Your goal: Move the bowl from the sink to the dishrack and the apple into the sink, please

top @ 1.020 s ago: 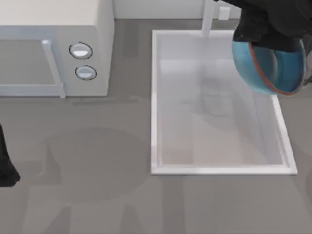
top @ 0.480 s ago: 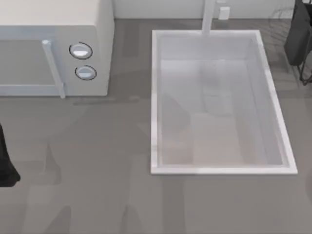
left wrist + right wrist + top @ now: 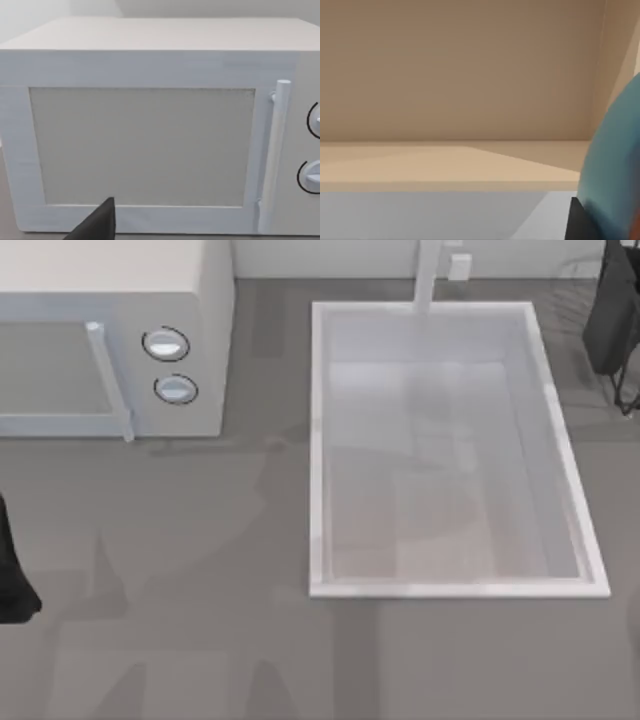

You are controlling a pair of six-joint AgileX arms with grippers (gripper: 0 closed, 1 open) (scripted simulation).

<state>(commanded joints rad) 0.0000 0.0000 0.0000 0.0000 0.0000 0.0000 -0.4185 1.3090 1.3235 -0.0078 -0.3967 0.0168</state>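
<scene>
Seen from above: white sink (image 3: 318,450) at centre-right of the grey tabletop (image 3: 200,640), basin bare, faucet post (image 3: 428,275) at its 12 o'clock edge. White microwave (image 3: 110,340) at 10 o'clock, two round knobs (image 3: 166,344) on its face. Thin grey wires of the dishrack (image 3: 575,270) faint at 2 o'clock, just beyond the sink's far right corner.

Part of the dishrack a dark mass at the 2 o'clock edge, cut off by the frame. Right arm out of the top view. Right wrist view adds the bowl (image 3: 615,170): a glossy blue curved wall pressed close beside a black piece of the right gripper (image 3: 580,222), against a beige wall and pale ledge. Cannot tell whether those jaws are closed on it.

Left arm (image 3: 12,570) parked at the 9 o'clock edge, well apart from the sink. Left wrist view faces the microwave door and its handle (image 3: 272,160) straight on, with one dark tip of the left gripper (image 3: 97,225) low in view; jaws' state cannot be told.

Wide bare tabletop from 6 to 8 o'clock, between the parked arm and the sink's near rim.
</scene>
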